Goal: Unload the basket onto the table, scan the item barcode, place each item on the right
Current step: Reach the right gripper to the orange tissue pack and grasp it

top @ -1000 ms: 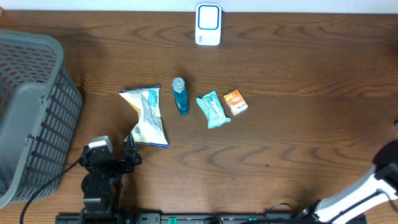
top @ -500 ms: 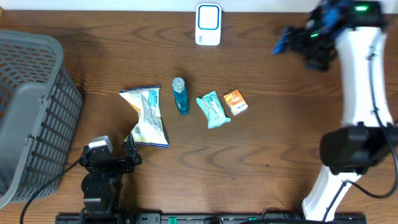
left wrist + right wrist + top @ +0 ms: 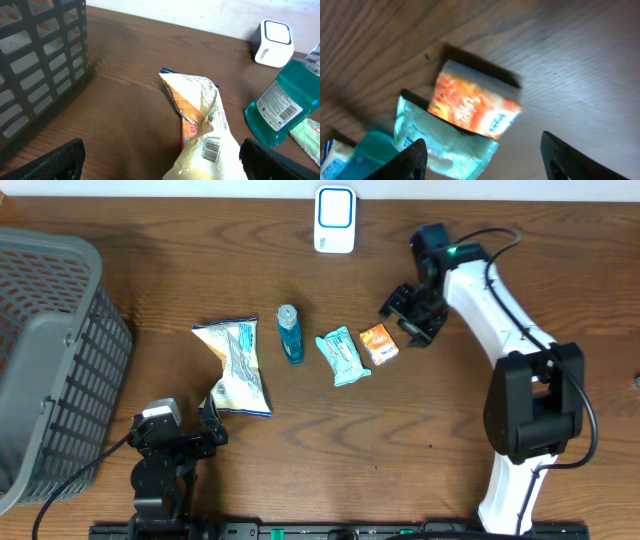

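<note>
The right arm (image 3: 505, 300) is wearing white shells between black joints, a green light (image 3: 452, 250) is glowing near the black right gripper (image 3: 398, 323), a thin black cable (image 3: 498, 233) is arching off it, and the left arm (image 3: 160, 465) is showing black with a whitish-grey piece near its gripper.

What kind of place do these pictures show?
Probably a mock shop checkout on a wooden table. A white device, likely a barcode scanner, stands at the far edge; a snack bag, a blue bottle and an orange pack lie in a row; a grey basket stands left.
</note>
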### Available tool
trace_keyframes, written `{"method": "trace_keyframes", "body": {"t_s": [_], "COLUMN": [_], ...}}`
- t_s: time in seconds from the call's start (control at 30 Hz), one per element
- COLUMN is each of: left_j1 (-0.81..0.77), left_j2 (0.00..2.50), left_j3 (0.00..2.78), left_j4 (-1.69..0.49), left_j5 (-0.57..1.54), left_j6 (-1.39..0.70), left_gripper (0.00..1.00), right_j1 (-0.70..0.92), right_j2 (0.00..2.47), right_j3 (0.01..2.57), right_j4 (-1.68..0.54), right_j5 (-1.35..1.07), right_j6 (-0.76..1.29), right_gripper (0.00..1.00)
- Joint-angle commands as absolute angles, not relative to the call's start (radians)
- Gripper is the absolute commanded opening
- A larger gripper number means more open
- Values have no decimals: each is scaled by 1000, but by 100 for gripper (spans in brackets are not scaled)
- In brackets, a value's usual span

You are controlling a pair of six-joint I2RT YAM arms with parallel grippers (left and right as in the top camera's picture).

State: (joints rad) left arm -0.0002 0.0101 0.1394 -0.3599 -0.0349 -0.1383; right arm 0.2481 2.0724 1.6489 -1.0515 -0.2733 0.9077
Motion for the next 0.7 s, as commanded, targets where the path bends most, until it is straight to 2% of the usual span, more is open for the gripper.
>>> {"method": "trace_keyframes", "body": {"t_s": [0.0,0.1,0.23,0.37,0.4,0.43,0.47,0.5,0.67], "left_j1": [6,6,6,6,6,6,6,6,6], "left_j2": [4,4,4,4,4,4,4,4,4], "left_j3": [136,136,136,136,136,136,136,136,136], "left_j4": [-358,-358,-358,-358,-358,-358,-358,-358,-358], "left_j5": [-33,-33,-33,-33,-33,-33,-33,-33,-33], "left_j6": [-148,-148,-148,-148,-148,-148,-148,-148,-148], "left_gripper": [98,98,98,98,98,98,98,98,98], "right_j1": [259,259,262,270,270,269,267,261,197], "right_j2": [2074,2074,2074,2074,2074,2074,2073,2070,2019], "right_j3": [1562,1477,1360,1277,1264,1258,1259,1265,1332], "right_j4": [-958,-863,-767,-712,-703,-696,-695,-696,-794], "right_j5": [-257,-257,-258,-261,-260,-257,-242,-248,-456], "right_j6": [994,1015,1058,1069,1069,1069,1068,1057,878], "right_gripper": [64,60,47,41,36,26,4,1,1]}}
